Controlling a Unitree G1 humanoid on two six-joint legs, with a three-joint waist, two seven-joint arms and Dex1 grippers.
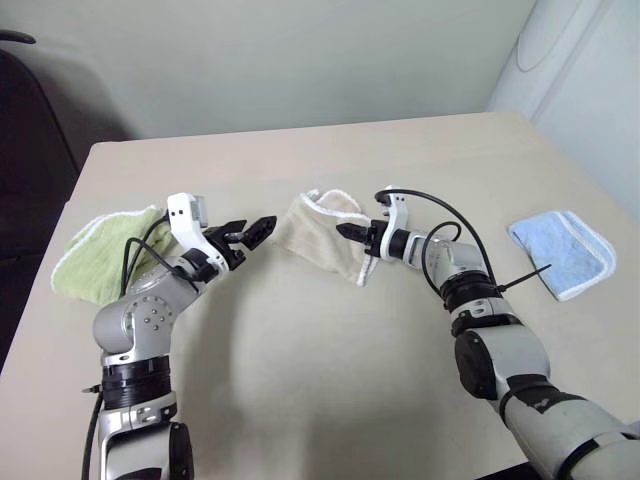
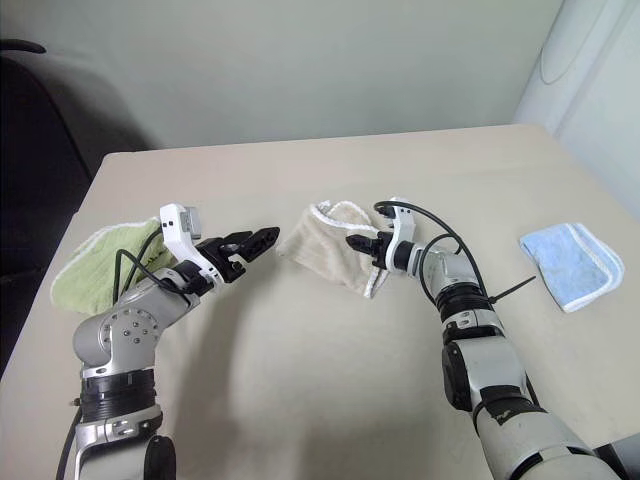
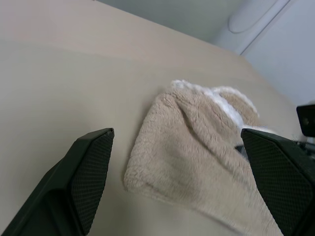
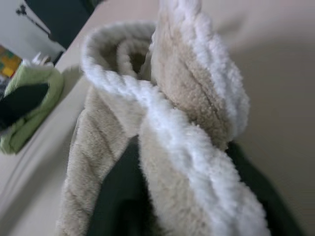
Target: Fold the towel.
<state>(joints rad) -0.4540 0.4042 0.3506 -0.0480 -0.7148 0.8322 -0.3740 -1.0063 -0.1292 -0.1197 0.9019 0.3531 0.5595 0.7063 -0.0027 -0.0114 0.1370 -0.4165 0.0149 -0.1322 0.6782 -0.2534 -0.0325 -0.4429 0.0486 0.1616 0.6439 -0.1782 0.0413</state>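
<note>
We see the beige towel (image 1: 318, 237) bunched up in a loose heap near the middle of the table (image 1: 330, 360), its white corded edge curling over the top and down its right side. Our right gripper (image 1: 352, 238) reaches in from the right and meets that right side; in the right wrist view the white-edged fold (image 4: 197, 162) runs straight between the two dark fingers, which press in on it from both sides, so we read this hand as clamped on the towel's edge. Part of the cloth hangs down just below the fingers.

Our left gripper (image 1: 254, 231) hovers just to the left of the towel, apart from it, pointing toward it. Its fingers (image 3: 88, 172) stand wide apart with nothing between them, and in the left wrist view the towel's rounded left end lies on the table beyond the gap.

Farther out, a light green towel (image 1: 100, 255) lies folded near the table's left edge, partly behind our left arm. A light blue towel (image 1: 565, 250) with a white edge lies well apart near the right edge.

We see no containers on the table.
</note>
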